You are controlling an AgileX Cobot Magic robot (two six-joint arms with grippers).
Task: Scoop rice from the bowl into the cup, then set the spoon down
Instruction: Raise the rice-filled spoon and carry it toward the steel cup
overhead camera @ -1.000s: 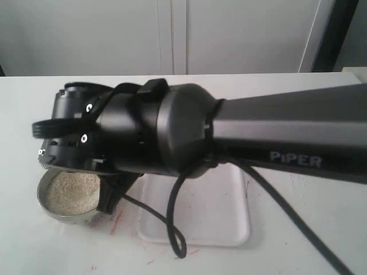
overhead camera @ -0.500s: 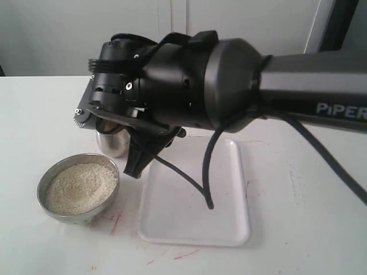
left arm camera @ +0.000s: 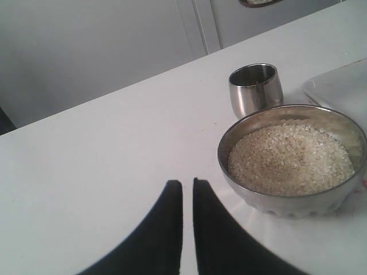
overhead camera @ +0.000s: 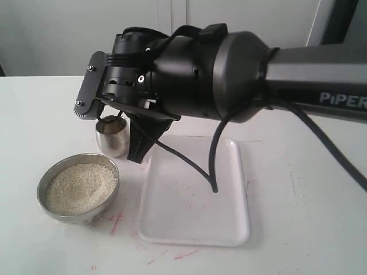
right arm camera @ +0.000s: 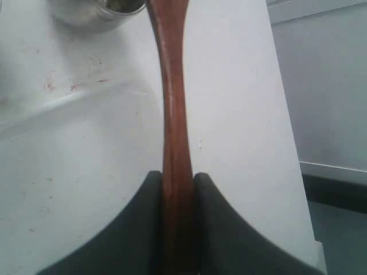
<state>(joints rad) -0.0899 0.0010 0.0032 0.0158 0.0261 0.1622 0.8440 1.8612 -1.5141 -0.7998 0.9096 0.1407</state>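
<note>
The steel bowl (overhead camera: 43, 200) holds a mound of pale rice (overhead camera: 80, 187) at the front left of the table. Just behind it stands the small shiny cup (overhead camera: 113, 141). My right arm (overhead camera: 195, 74) hangs over the cup. Its gripper (right arm camera: 176, 179) is shut on the brown wooden spoon's handle (right arm camera: 174, 109), which runs toward the cup's mouth (right arm camera: 97, 12); the spoon's oval end is out of view. My left gripper (left arm camera: 187, 184) is slightly open, holding nothing, low over the table, short of the bowl (left arm camera: 269, 201), rice (left arm camera: 289, 157) and cup (left arm camera: 256, 91).
A flat white tray (overhead camera: 195, 200) lies right of the bowl, its corner (left arm camera: 338, 86) beside the cup and its surface (right arm camera: 69, 166) under the spoon handle. A black cable (overhead camera: 213, 166) dangles from the right arm over the tray. Red marks stain the table's front.
The right arm has swung up and back from over the bowl to over the cup, carrying the spoon. The bowl of rice is now uncovered.
</note>
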